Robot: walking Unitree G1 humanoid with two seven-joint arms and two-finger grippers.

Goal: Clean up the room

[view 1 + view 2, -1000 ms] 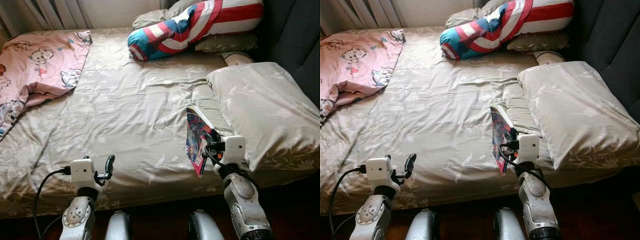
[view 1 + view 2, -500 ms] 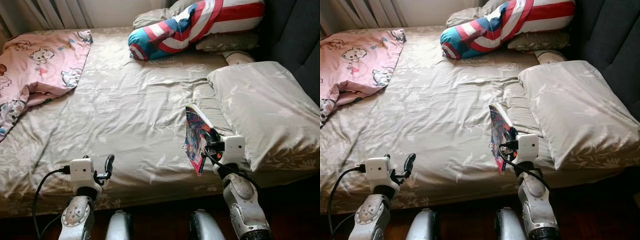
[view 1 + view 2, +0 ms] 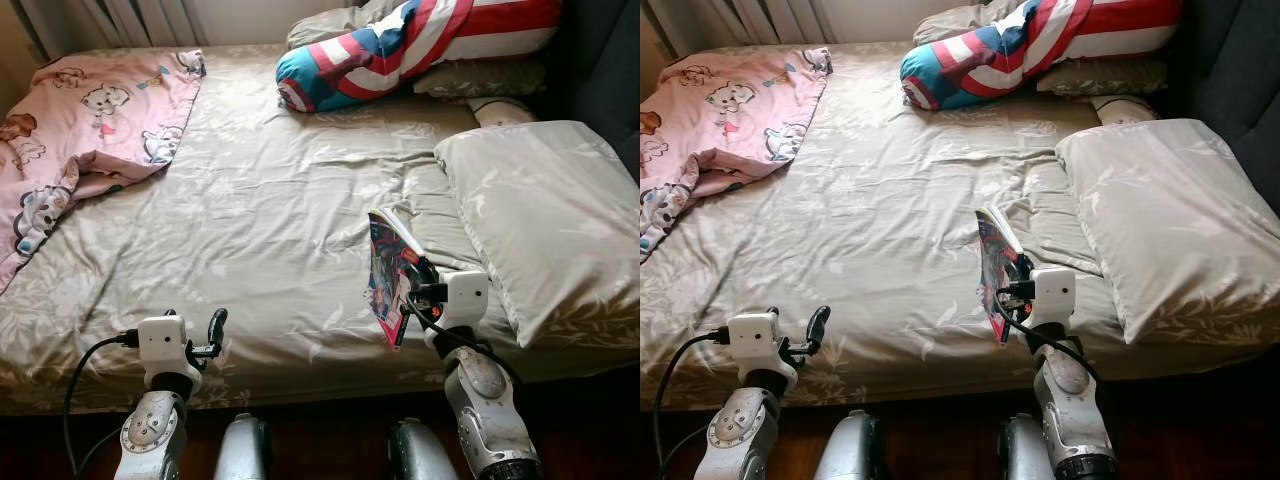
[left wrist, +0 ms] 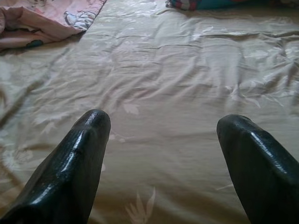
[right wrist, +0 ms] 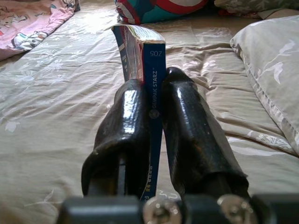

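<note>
My right pincer was clamped on the spine of a thin, glossy blue-and-red comic book, held on edge above the beige floral bed sheet, long axis pointing away from me toward the far, curtained side of the bed. My left pincer hovered wide open and empty, well apart over the near edge of the bed, so the right arm had the book.

Head stereo cameras look forward and down from the bedside across the bed, both arms rising from the lower edge. Each wrist camera looks low and close along its black fingers over the same sheet; the pink blanket appears in all views.
</note>
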